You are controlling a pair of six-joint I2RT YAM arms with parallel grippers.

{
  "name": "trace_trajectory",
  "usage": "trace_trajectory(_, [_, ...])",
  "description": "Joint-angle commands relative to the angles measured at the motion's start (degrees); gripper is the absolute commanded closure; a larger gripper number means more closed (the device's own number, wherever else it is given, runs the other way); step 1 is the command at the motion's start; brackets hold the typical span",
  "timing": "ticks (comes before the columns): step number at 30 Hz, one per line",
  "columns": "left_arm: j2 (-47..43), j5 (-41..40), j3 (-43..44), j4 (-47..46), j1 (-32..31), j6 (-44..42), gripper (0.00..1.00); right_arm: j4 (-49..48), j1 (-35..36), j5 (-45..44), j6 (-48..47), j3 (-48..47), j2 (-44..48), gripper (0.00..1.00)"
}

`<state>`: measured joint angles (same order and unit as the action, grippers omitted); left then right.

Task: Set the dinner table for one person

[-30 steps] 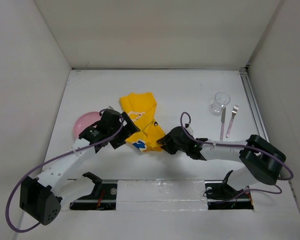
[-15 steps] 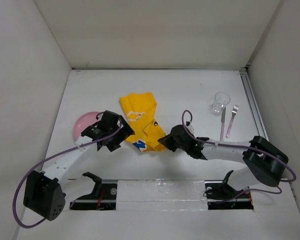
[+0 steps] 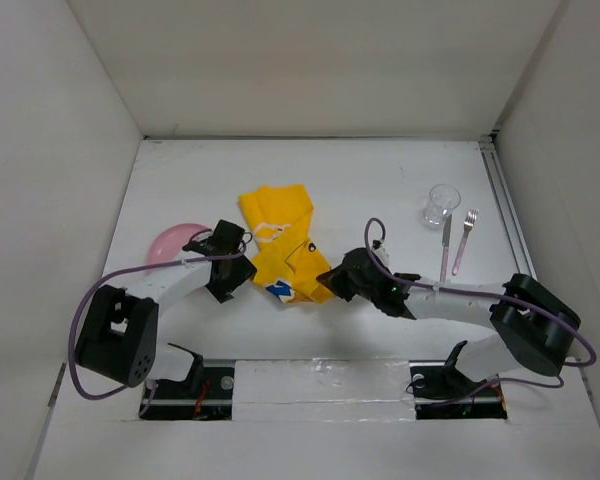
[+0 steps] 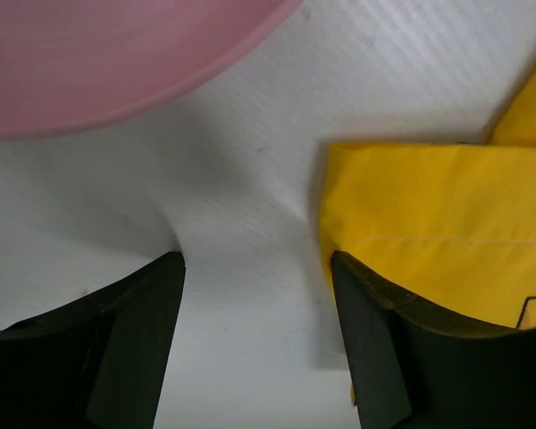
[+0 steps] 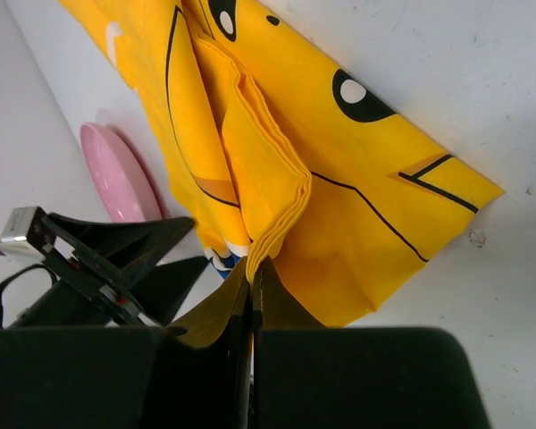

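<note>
A yellow cartoon-print placemat (image 3: 280, 240) lies crumpled and partly folded in the middle of the white dinner table (image 3: 380, 180). My right gripper (image 3: 332, 284) is shut on a folded edge of the placemat (image 5: 268, 192) at its near right side. My left gripper (image 3: 230, 283) is open and low over the table, just left of the placemat's near left edge (image 4: 447, 232), with bare table between its fingers (image 4: 138, 331). A pink plate (image 3: 172, 245) lies left of the placemat, and its rim shows in the left wrist view (image 4: 116, 63).
A clear glass (image 3: 441, 204) stands at the right. A knife (image 3: 446, 246) and a fork (image 3: 464, 240) lie side by side just below it. White walls close the table on three sides.
My left arm has drawn back and down, its gripper now lower beside the placemat's left edge. My right gripper has closed on the placemat, shifting slightly.
</note>
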<state>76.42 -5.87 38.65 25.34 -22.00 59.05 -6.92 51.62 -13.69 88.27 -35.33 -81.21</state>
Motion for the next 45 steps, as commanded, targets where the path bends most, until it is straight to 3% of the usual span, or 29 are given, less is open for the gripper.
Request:
trace_trajectory(1, [4.4,-4.8,3.7,-1.7,0.6,0.7,0.38,-0.7,-0.8,-0.2,-1.1,-2.3,-0.4,1.00])
trace_trajectory(10, [11.9,-6.9,9.8,-1.1,0.6,0.2,0.41,-1.3,-1.3,0.9,-2.2,-2.3,0.2,1.00])
trace_trajectory(17, [14.1,-3.8,10.3,-1.6,0.6,0.8,0.66,-1.3,-3.1,2.6,-2.8,-2.3,0.7,1.00])
trace_trajectory(23, [12.4,-1.4,8.5,-2.3,0.6,1.3,0.75,-1.8,-4.3,3.8,-3.3,-2.3,0.7,1.00])
trace_trajectory(27, [11.8,-0.9,7.9,-2.3,0.6,1.3,1.00,-2.4,-4.9,4.3,-3.8,-1.8,0.7,1.00])
trace_trajectory(36, [9.0,-2.9,15.0,1.4,-1.5,-0.4,1.00,-4.0,-8.0,5.3,-9.4,-4.5,0.7,1.00])
trace_trajectory(38, [8.5,-2.9,18.6,2.1,-1.5,-3.0,1.00,-4.0,-9.1,6.6,-12.8,-6.8,0.7,1.00])
trace_trajectory(41, [7.6,-2.9,31.6,7.0,0.5,-7.4,1.00,-3.5,-13.0,9.1,-20.4,-13.5,1.3,1.00])
trace_trajectory(44, [10.9,-2.9,51.5,15.8,5.8,-10.1,1.00,1.9,-19.3,11.4,-26.6,-22.9,1.8,1.00])
trace_trajectory(45, [12.1,-2.4,61.8,18.2,7.7,-10.6,1.00,7.1,-21.0,11.4,-27.8,-25.4,2.8,1.00])
